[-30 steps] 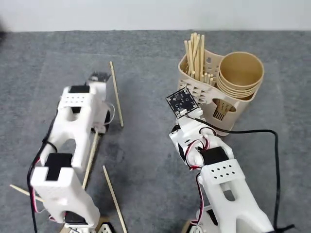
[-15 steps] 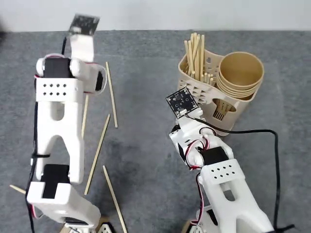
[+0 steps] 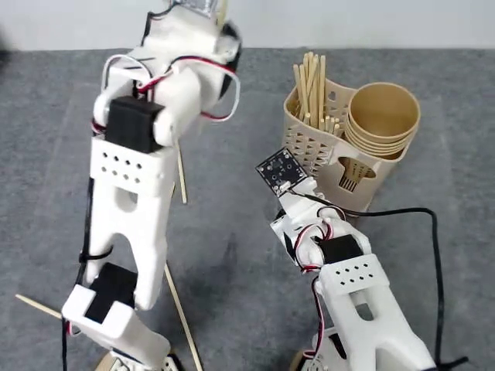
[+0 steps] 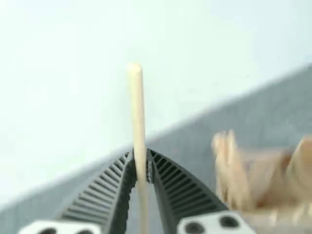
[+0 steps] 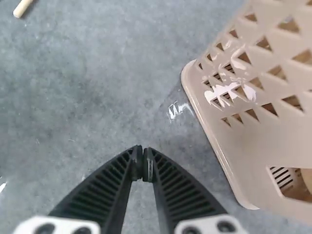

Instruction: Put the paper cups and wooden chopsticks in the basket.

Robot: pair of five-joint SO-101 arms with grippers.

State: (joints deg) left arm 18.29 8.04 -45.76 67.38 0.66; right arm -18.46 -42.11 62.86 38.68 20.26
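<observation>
chopstick (image 4: pixel 137 97) pinched in left claw (image 4: pixel 140 163), per left wrist view; right claw (image 5: pixel 142 163) clenched near basket (image 5: pixel 243 141).

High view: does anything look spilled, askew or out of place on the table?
Loose chopsticks lie scattered on the mat: one at the near left edge, one by the left arm's base, one partly behind that arm. The basket stands upright.

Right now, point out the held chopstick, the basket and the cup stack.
held chopstick (image 4: pixel 138 126), left wrist view, mid shaft
basket (image 3: pixel 308 143), high view, front lattice wall
cup stack (image 3: pixel 383 113), high view, inside of top cup
</observation>
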